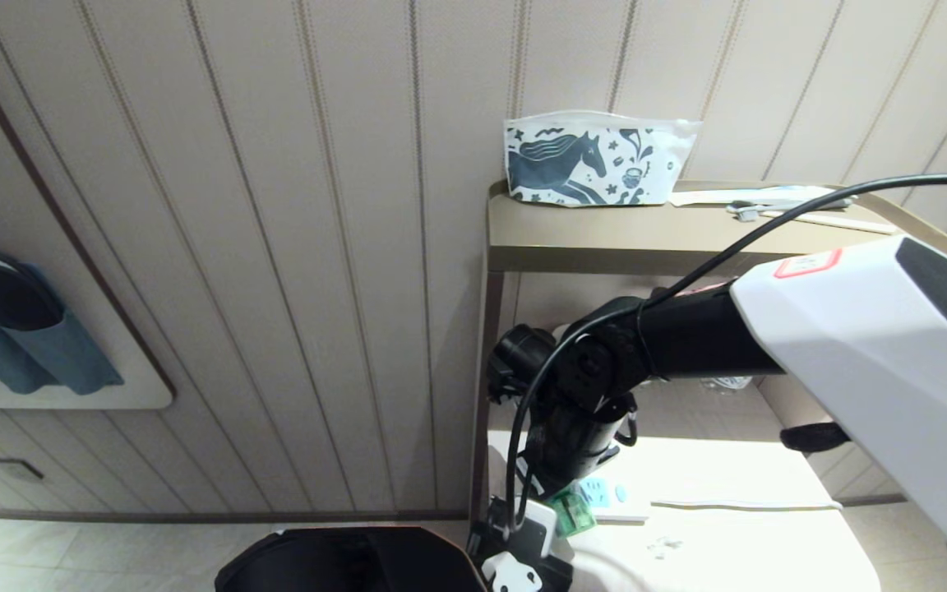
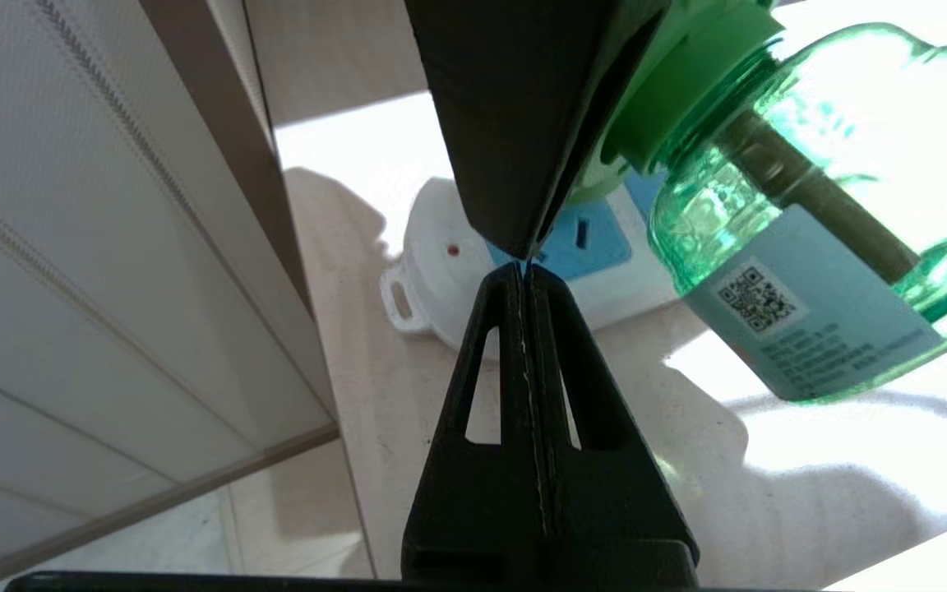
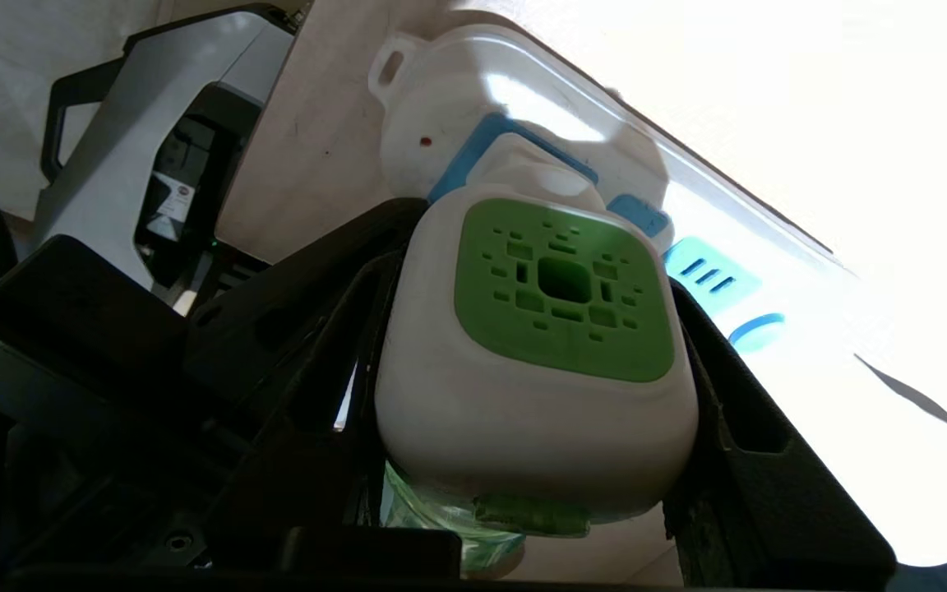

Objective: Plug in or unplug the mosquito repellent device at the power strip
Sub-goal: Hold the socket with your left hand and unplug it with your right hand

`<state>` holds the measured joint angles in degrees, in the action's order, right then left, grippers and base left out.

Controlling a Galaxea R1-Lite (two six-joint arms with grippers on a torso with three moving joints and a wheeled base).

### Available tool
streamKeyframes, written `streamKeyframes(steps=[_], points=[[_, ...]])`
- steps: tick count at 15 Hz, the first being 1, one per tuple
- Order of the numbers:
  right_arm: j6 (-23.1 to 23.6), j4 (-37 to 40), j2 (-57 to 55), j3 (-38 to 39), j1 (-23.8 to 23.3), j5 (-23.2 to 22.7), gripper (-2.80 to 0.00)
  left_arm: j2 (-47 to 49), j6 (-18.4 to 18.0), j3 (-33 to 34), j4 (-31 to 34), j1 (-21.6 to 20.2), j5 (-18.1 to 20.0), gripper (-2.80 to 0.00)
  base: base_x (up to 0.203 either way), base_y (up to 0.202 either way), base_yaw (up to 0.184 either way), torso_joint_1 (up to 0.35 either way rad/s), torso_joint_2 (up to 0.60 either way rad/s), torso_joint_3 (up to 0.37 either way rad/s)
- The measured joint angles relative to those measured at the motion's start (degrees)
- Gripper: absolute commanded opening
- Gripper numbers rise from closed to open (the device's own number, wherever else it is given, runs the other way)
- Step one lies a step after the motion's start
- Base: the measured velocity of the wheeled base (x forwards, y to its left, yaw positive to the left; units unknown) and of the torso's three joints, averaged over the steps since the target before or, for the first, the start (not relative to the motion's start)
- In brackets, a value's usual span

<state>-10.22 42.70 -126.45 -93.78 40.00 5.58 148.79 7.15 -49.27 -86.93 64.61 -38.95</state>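
The mosquito repellent device point(image 3: 539, 353) has a white head with a green vented face and a translucent green bottle point(image 2: 810, 205). My right gripper point(image 3: 531, 288) is shut on its head, one black finger on each side. The device's plug end sits against the first light-blue socket panel of the white power strip point(image 3: 687, 247); I cannot see its prongs. In the head view the device point(image 1: 570, 511) and strip point(image 1: 609, 493) lie low on the pale shelf under my right arm. My left gripper point(image 2: 525, 271) is shut and empty, its tips at the strip's point(image 2: 432, 263) rounded end.
A horse-print pouch point(image 1: 597, 160) and small items lie on the tan top shelf point(image 1: 646, 234). The striped wall stands close on the left. Blue slippers point(image 1: 21, 329) hang in a wall holder. The strip's white cord point(image 1: 745, 503) runs right along the lower shelf.
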Motion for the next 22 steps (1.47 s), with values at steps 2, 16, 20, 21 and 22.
streamKeyframes(steps=[2, 16, 20, 21, 22], points=[[0.00, 0.11, -0.28, -0.16, -0.05, -1.52, -2.80, -0.38, -0.01, -0.17, -0.13, -0.09, -0.04, -2.80, 0.000, 0.000, 0.000, 0.000, 0.00, 0.000], [-0.06, 0.56, -0.30, -2.24, -0.76, -3.01, -2.80, 0.50, -0.02, 0.71, -0.41, 1.05, 0.54, -2.80, 0.000, 0.000, 0.000, 0.000, 0.00, 0.000], [-0.14, 0.56, 0.18, -3.18, -0.91, -2.86, -2.80, 1.07, 0.04, 0.93, -0.03, 1.37, 0.70, -2.80, 0.000, 0.000, 0.000, 0.000, 0.00, 0.000], [-0.36, 0.54, 0.32, -3.16, -0.89, -2.84, -2.80, 1.14, 0.02, 0.90, -0.15, 1.32, 0.67, -2.80, 0.000, 0.000, 0.000, 0.000, 0.00, 0.000], [-0.63, 0.55, 0.44, -2.95, -0.83, -2.82, -2.80, 1.23, 0.05, 0.90, -0.14, 1.35, 0.67, -2.80, 0.000, 0.000, 0.000, 0.000, 0.00, 0.000]])
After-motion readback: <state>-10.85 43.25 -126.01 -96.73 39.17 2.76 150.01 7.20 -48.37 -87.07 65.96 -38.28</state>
